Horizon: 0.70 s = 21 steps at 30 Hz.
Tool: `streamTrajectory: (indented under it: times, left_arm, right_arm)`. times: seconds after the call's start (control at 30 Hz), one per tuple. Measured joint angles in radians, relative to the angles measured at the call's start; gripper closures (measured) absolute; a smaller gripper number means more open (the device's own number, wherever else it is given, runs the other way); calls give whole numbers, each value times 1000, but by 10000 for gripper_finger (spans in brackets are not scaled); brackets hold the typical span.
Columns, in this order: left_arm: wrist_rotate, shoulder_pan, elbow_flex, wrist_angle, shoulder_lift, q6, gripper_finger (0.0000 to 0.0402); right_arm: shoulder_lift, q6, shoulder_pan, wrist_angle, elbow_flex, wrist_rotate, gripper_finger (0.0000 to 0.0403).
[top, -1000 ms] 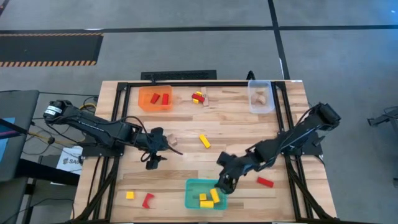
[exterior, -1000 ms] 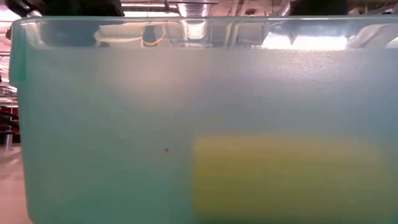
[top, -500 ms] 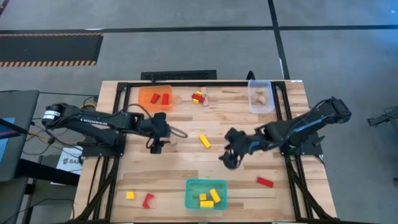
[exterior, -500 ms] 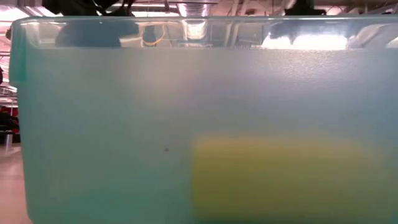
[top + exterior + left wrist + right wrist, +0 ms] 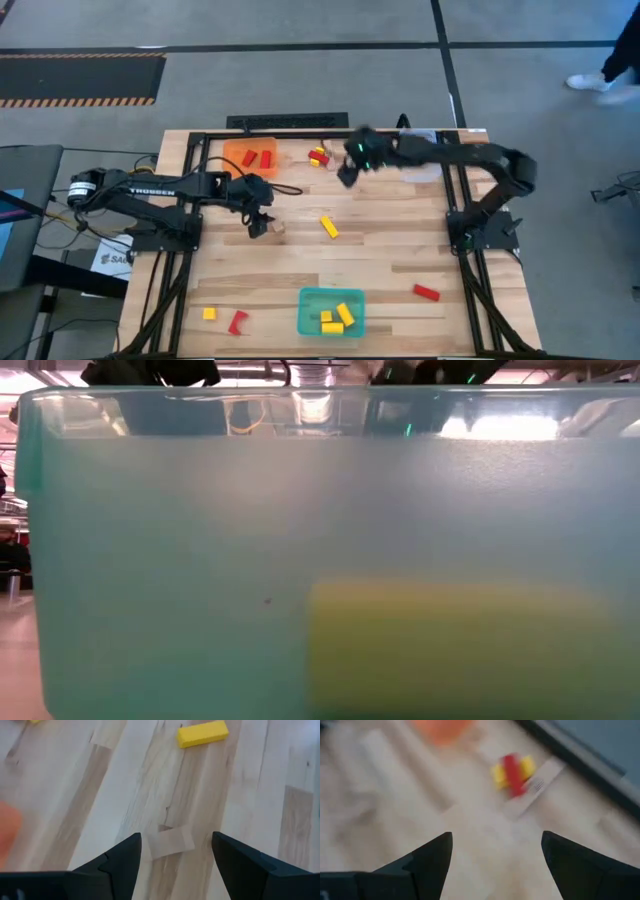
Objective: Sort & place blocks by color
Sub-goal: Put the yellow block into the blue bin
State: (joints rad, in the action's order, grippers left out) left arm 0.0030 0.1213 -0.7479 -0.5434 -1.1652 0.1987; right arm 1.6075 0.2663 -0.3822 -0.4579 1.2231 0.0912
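Left end effector (image 5: 172,857) well above wood block (image 5: 170,842)

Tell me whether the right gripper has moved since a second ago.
Yes. The right gripper, open, has swung from the teal tray at the near edge across to the far side, near the red-and-yellow block cluster.

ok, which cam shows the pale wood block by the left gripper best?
Left wrist view: the pale wood block lies flat well below the open left gripper fingers. The high view shows it only tiny. The low and right wrist views miss it.
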Motion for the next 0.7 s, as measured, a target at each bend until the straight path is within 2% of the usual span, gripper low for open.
streamTrajectory:
  times: [0.1,0.23,0.37,0.53,0.7]
  left_arm:
    - [-19,-13,0,3,0,70,173]
    - [-41,-23,0,-2,0,155,173]
    - [-43,-25,0,-17,0,229,173]
    - [-66,-24,0,-23,0,315,173]
    - [-94,-26,0,-21,0,364,173]
  right_arm:
    - [116,-155,-95,-5,71,-65,78]
    - [266,-274,-143,-18,181,-98,78]
    - [378,-341,-158,-70,295,-120,78]
    - [493,-406,-150,-175,424,-99,84]
    - [557,-435,-141,-241,494,-109,88]
